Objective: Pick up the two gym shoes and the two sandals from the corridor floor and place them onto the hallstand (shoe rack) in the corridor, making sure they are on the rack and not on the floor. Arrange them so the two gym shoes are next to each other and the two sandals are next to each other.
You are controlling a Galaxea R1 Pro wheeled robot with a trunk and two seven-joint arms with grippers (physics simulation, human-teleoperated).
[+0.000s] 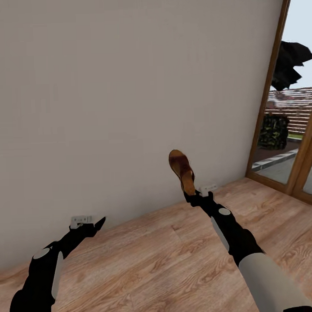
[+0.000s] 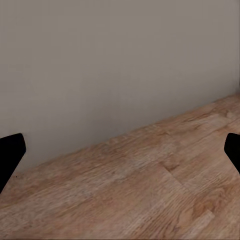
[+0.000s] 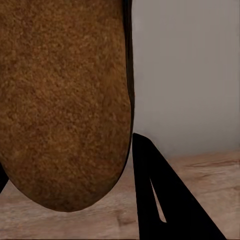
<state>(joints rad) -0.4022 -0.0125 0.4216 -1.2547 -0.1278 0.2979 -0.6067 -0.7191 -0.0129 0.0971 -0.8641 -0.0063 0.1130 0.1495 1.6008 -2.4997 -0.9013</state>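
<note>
Sandal [image 1: 181,170]: one, brown, clamped in right gripper [image 1: 191,196], held aloft before wall [image 1: 126,85] (above corridor floor [image 1: 168,259]). Left gripper [image 1: 93,225]: fingers spread, empty.

one sandal [image 1: 181,169], two grippers [image 1: 192,199]

Head camera down over both arms toward wall [image 1: 126,85]; 2 wrist cameras low, sharing corridor floor [image 1: 177,263].

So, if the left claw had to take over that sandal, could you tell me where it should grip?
Grip the free upper end of the sandal, coming from the robot's left. The sandal stands upright, with the right claw shut on its lower end; the left claw is open.
</note>
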